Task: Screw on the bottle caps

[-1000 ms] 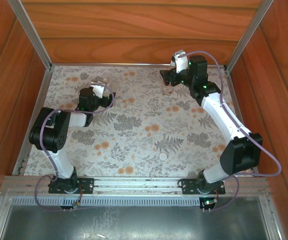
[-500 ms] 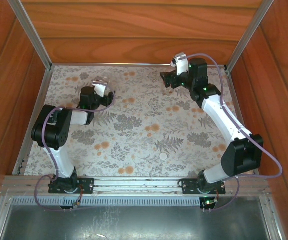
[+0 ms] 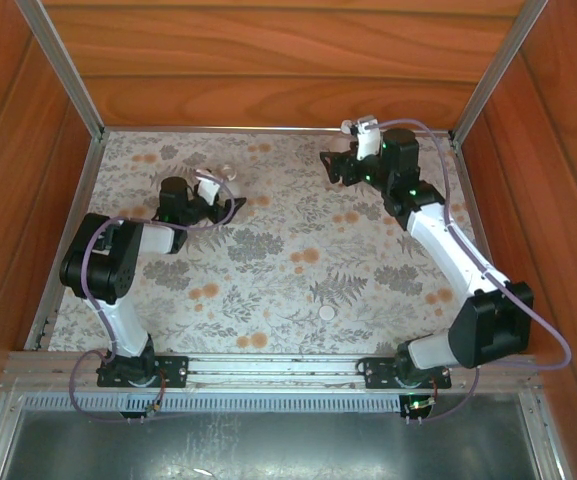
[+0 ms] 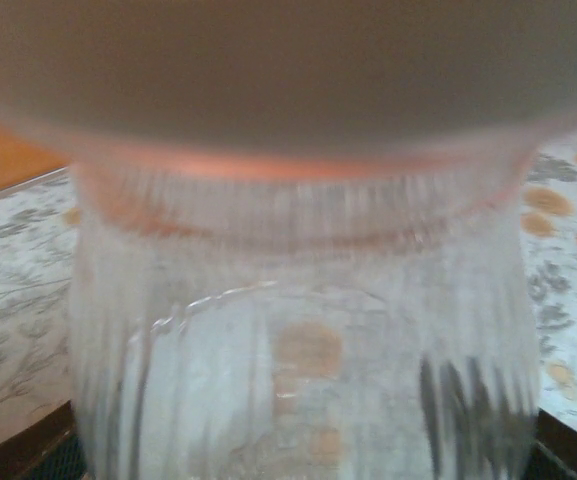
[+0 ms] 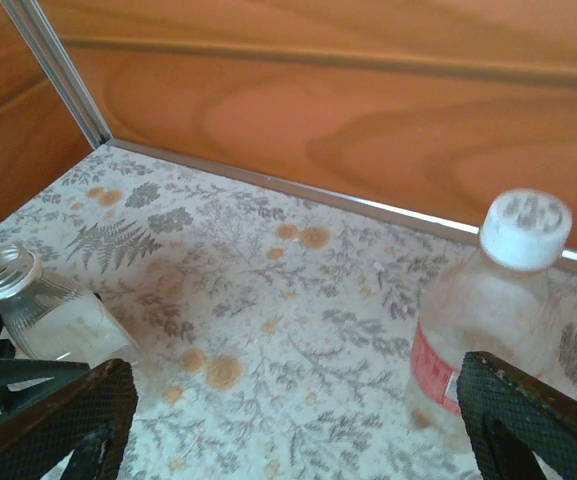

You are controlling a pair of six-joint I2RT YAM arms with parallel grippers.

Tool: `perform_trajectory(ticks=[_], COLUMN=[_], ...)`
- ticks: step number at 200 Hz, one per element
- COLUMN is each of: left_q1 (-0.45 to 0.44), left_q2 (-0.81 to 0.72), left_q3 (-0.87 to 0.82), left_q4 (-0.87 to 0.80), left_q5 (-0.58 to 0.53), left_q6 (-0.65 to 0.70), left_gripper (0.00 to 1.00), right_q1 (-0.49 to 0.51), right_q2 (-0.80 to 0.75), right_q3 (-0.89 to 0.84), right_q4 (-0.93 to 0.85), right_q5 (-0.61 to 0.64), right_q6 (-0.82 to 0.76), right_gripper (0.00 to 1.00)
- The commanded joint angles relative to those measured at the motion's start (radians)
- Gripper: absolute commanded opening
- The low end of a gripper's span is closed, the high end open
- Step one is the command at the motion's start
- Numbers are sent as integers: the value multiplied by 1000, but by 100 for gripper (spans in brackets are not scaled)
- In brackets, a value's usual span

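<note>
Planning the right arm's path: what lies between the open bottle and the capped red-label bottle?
Bare flowered cloth between the open bottle and the capped red-label bottle, as the right wrist view shows.

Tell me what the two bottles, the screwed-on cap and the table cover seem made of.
Red-labelled bottle: clear glossy plastic, probably; uncapped bottle: clear glass, probably; the pattern shows through their walls. Cap: white matte plastic, judging by its moulded top. Cover: likely printed fabric, matte, floral.

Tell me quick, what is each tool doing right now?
Left tool: closed on the uncapped bottle.
Right tool: open, holding nothing.
</note>
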Motion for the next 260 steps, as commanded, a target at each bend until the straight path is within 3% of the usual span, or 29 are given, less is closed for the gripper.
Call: perform_trajectory(ticks=[1, 12, 85, 110, 152, 207, 228, 260], left_q1=[-24, -44, -155, -173, -179, -187, -189, -189], left_q2=[-34, -42, -54, -65, -81, -92, -93, -94], left_q3=[-14, -19, -30, -59, -113, -145, -155, -165], left_q4=[15, 15, 12, 9, 8, 8, 8, 6], left_q5=[125, 135, 228, 236, 238, 231, 221, 210], left_q6=[47, 60, 84, 95, 110, 157, 175, 182], left_gripper=[60, 60, 59, 59, 59, 59, 59, 59], right_q1=[2, -2, -42, -29, 91, 413, 508, 596], right_q2=[-70, -106, -177, -178, -233, -336, -349, -326], right_q3=[-56, -81, -169, -147, -212, -414, -455, -511], right_q4=[70, 82, 25, -115, -262, -383, -476, -555], right_q5=[41, 25, -132, -159, 26, 401, 480, 480], right_q6=[61, 53, -22, -35, -18, 283, 376, 484], right_gripper=[90, 100, 100, 100, 100, 99, 99, 95])
